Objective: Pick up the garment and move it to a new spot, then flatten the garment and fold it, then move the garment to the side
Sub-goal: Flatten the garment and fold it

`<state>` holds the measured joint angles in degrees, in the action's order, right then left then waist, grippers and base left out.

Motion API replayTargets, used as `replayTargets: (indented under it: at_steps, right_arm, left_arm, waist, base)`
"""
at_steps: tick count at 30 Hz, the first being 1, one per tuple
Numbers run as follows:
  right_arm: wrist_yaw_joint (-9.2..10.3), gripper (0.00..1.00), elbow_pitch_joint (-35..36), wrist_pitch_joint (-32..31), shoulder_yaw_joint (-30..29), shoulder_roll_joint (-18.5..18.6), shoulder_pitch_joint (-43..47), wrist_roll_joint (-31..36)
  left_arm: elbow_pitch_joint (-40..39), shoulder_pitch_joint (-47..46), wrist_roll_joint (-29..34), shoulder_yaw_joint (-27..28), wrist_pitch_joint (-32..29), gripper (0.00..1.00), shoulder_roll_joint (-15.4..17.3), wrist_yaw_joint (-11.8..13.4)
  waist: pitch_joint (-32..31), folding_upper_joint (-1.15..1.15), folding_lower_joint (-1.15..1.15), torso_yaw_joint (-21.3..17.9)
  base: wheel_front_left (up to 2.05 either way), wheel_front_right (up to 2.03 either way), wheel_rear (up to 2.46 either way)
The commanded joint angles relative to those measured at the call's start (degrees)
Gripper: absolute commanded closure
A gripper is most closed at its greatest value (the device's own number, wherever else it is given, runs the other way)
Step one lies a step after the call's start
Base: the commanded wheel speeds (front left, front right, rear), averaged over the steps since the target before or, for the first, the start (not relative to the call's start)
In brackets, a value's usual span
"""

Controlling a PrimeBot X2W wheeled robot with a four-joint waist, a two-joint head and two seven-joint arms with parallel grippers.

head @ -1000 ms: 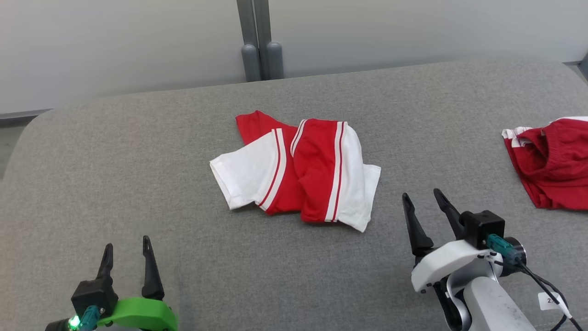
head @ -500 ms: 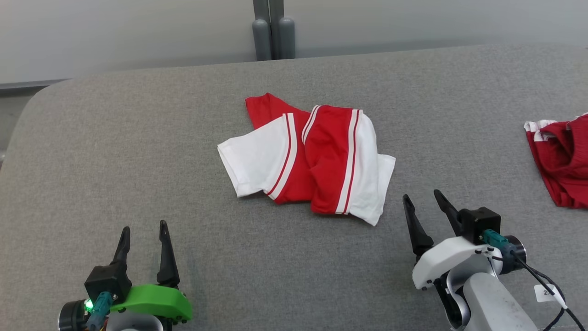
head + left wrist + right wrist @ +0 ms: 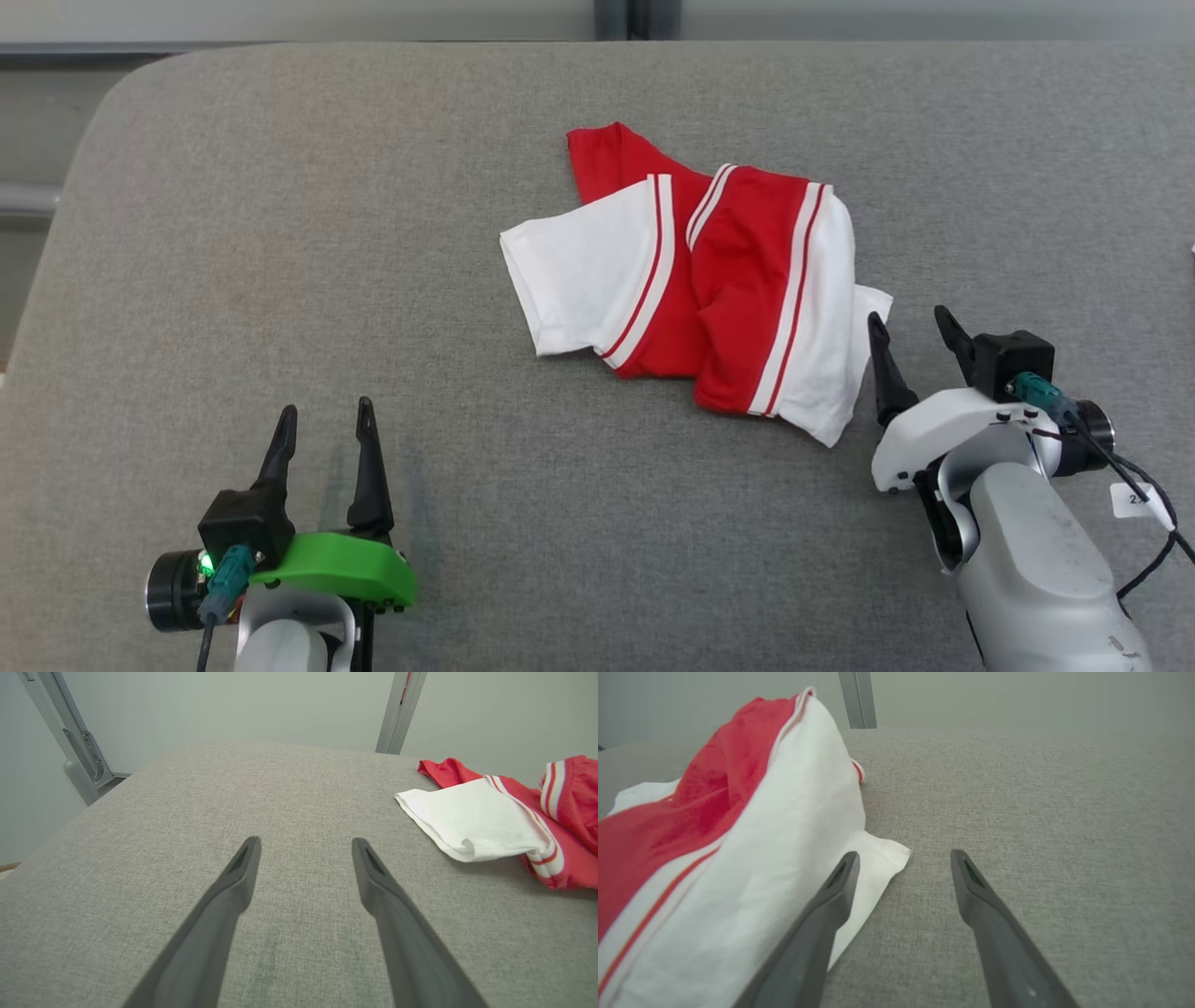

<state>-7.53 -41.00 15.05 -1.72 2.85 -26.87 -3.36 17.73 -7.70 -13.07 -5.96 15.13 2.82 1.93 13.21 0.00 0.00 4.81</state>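
Observation:
A red and white garment (image 3: 695,285) lies crumpled in a loose fold on the grey padded surface (image 3: 280,233), a little right of centre in the head view. My right gripper (image 3: 910,315) is open just off its right edge, the left finger over a white corner (image 3: 882,858) of the cloth, nothing between the fingers. The garment (image 3: 714,858) bulks up at the left of the right wrist view. My left gripper (image 3: 324,413) is open over bare surface at the lower left, well clear of the garment (image 3: 504,816), which lies to the right of my left gripper (image 3: 306,847).
The padded surface ends in a rounded corner at the far left (image 3: 121,84). A grey wall and a metal post (image 3: 402,709) stand behind its far edge. Bare grey fabric lies all around the garment.
The head camera has tilted down and turned, so the whole picture has shifted and a second red cloth at the right has left it. My right gripper now sits close against the garment's right edge.

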Motion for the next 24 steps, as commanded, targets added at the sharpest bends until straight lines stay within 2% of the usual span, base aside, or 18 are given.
replayTargets:
  at_steps: [1, 5, 6, 7, 8, 10, 11, 16, 24]
  right_arm:
    - [0.08, 0.00, -0.9, 0.2, -0.7, 0.1, -1.3, 1.1]
    - [0.08, 0.00, -5.6, 0.2, -3.1, 0.1, -3.6, 4.0]
    - [0.08, 0.05, -6.7, 0.1, -3.3, 0.1, -4.0, 4.4]
    - [0.08, 0.57, -8.3, 0.0, -3.1, 0.1, -4.2, 4.8]
    - [0.05, 0.74, -9.3, -0.1, -3.0, 0.1, -4.3, 4.5]
    - [0.05, 0.74, -10.3, -0.2, -3.6, 0.0, -4.4, 4.4]
    - [0.06, 1.00, -10.6, -0.2, -4.0, 0.0, -4.4, 4.4]
    - [0.15, 1.00, -7.7, -0.1, -6.2, 0.4, -4.6, 4.7]
    - [0.08, 1.00, 8.5, 0.2, -3.9, 0.2, -8.0, -2.3]
  left_arm:
    - [0.0, -1.4, 0.0, -0.2, 0.0, 0.00, 0.2, -0.3]
    - [-0.3, -2.3, -0.2, -0.7, 0.0, 0.00, 0.2, 0.1]
    - [-0.4, -2.5, -0.2, -0.7, 0.0, 0.00, 0.2, 0.2]
    - [-0.3, -2.5, -0.3, -0.7, 0.0, 0.00, 0.1, 0.3]
    - [-0.3, -2.5, -0.3, -0.7, 0.0, 0.00, 0.2, 0.3]
    - [-0.3, -2.6, -0.2, -0.4, 0.0, 0.00, 0.2, 0.4]
    - [-0.3, -2.6, -0.2, -0.2, 0.0, 0.00, 0.2, 0.4]
    - [-0.5, -2.4, -0.1, 0.5, 0.0, 0.00, 0.1, 0.4]
    - [-0.4, -1.0, -0.8, -0.2, 0.0, 0.00, 0.2, 0.3]
  waist:
    - [2.5, 0.00, 0.00, 2.6]
    - [3.9, 0.00, 0.00, 3.8]
    - [4.1, 0.00, 0.00, 4.0]
    - [4.3, 0.00, 0.00, 4.1]
    - [4.3, 0.00, 0.00, 4.2]
    - [4.5, 0.00, 0.00, 4.2]
    - [4.4, 0.00, 0.00, 4.1]
    - [3.9, 0.00, 0.00, 3.1]
    - [1.0, 0.00, 0.00, 0.9]
  base:
    - [0.00, 0.00, 0.00]
    - [0.00, 0.00, 0.00]
    - [0.00, 0.00, 0.00]
    - [0.00, 0.00, 0.00]
    - [0.00, 0.00, 0.00]
    - [0.00, 0.00, 0.00]
    - [0.00, 0.00, 0.00]
    - [0.00, 0.00, 0.00]
    - [0.00, 0.00, 0.00]
